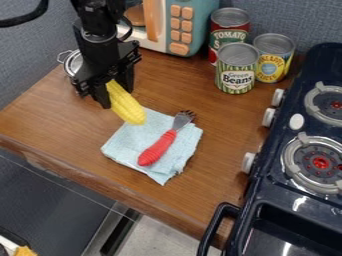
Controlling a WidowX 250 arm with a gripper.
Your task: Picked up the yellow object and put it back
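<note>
One yellow corn cob (pixel 125 105), clasped at the blue cloth's (pixel 127 142) far edge.
Beside the cloth, on the right in the view, stands the dark stove (pixel 269 187); on the cloth lies a red-handled fork (pixel 157 149). At its far left edge the black gripper (pixel 115 95) grasps the cob's upper end, tilted; beyond the cloth are three cans (pixel 236 75), then, farther, a toy microwave (pixel 202 15).

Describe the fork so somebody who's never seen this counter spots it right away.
Beside the dark stove is a wooden counter with a light blue cloth on it. The fork lies diagonally on that cloth. Its chunky red handle and gray metal tines set it apart from the yellow corn in the end effector.
</note>
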